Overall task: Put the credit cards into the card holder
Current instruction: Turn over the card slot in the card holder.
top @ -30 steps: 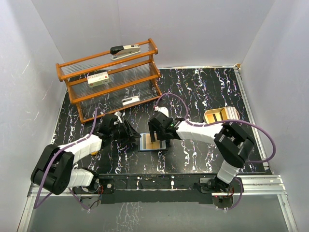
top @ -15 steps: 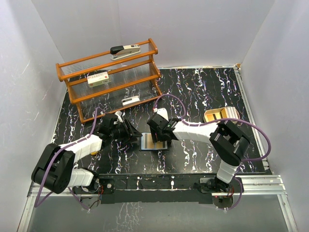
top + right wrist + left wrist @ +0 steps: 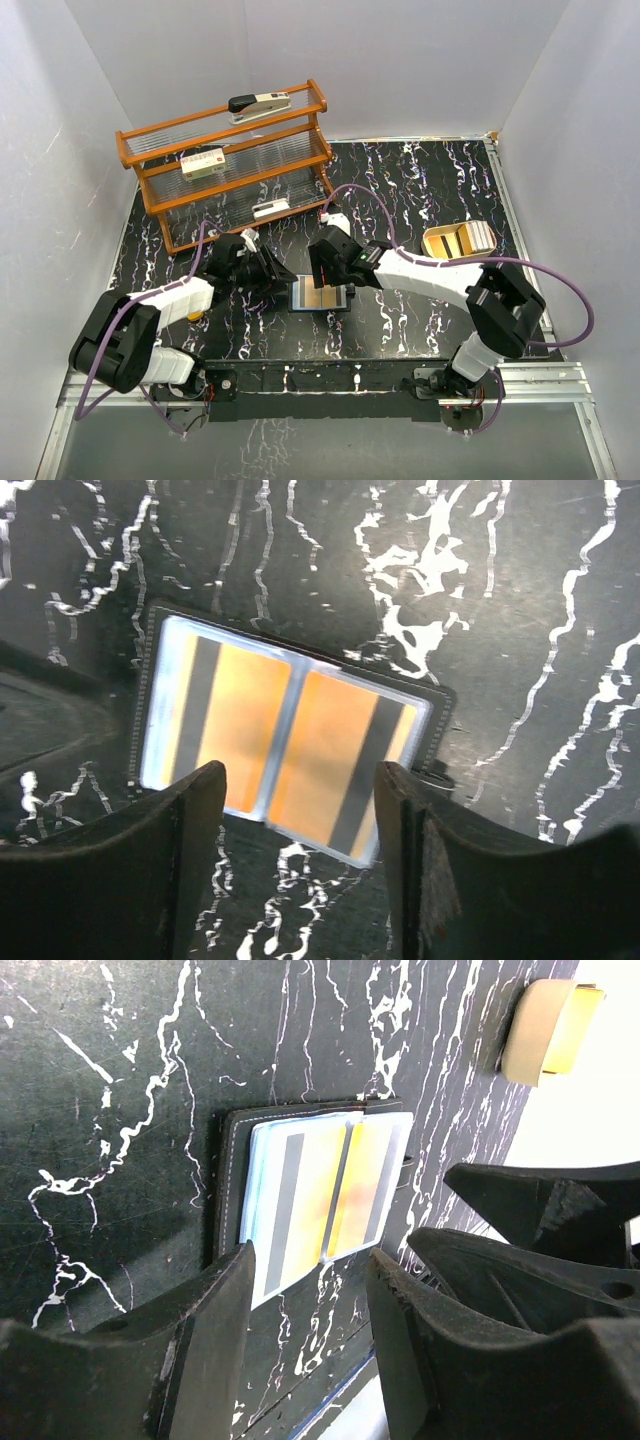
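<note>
While glossy orange cards point(image 3: 250, 725) fill the flat black holder point(image 3: 229, 1180) | left claw point(image 3: 310, 1270) wide | right claw point(image 3: 298, 780) wide

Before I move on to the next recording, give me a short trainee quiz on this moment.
1. How many orange plastic cards with dark stripes sit in the open black folding card holder?
2. True or false: the right gripper is shut on a card.
3. What lies on the top shelf of the orange wooden rack? A) a black-and-white stapler B) a mug C) scissors
Key: 1 two; 2 false, its jaws stand open above the holder; 3 A.
</note>
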Motion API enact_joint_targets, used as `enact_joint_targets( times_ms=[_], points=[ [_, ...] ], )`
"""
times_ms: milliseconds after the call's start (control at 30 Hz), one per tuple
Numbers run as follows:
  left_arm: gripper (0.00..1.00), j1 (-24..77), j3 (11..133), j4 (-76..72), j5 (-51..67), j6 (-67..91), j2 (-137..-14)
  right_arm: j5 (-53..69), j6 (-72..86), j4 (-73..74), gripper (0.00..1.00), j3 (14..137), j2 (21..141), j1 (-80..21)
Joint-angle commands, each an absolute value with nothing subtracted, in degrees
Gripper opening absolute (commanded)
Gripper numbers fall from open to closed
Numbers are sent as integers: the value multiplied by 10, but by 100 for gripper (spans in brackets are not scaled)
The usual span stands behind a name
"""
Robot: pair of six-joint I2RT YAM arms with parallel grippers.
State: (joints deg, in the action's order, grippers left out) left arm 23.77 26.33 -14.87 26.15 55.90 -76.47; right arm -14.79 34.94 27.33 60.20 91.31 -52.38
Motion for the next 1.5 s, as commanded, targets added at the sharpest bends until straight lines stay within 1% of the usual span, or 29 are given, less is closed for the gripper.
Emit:
enact_joint_targets(
  times_ms=[0,67,100,167,467,733,900,1067,1467],
  points=[
    [47,234,258,-160,273,564,-764,-89,346,201,51,597,898,-524],
    [47,233,254,-161,272,569,-760,-69,349,178,36,589,902,-524],
    [46,232,253,-162,271,571,-760,-63,351,170,31,588,907,-525],
    [46,231,249,-165,271,575,-759,-53,351,165,25,593,922,-525],
    [47,230,247,-160,269,578,-758,-72,351,171,22,606,975,-524],
    [48,230,260,-183,297,564,-777,-88,345,177,9,596,994,-523],
    [50,230,271,-200,317,554,-800,-93,344,175,5,581,1010,-523],
    [50,230,262,-254,339,567,-824,-94,345,168,0,565,1009,-523],
    [49,230,263,-292,354,570,-857,-89,345,156,0,553,1013,-523]
  ],
)
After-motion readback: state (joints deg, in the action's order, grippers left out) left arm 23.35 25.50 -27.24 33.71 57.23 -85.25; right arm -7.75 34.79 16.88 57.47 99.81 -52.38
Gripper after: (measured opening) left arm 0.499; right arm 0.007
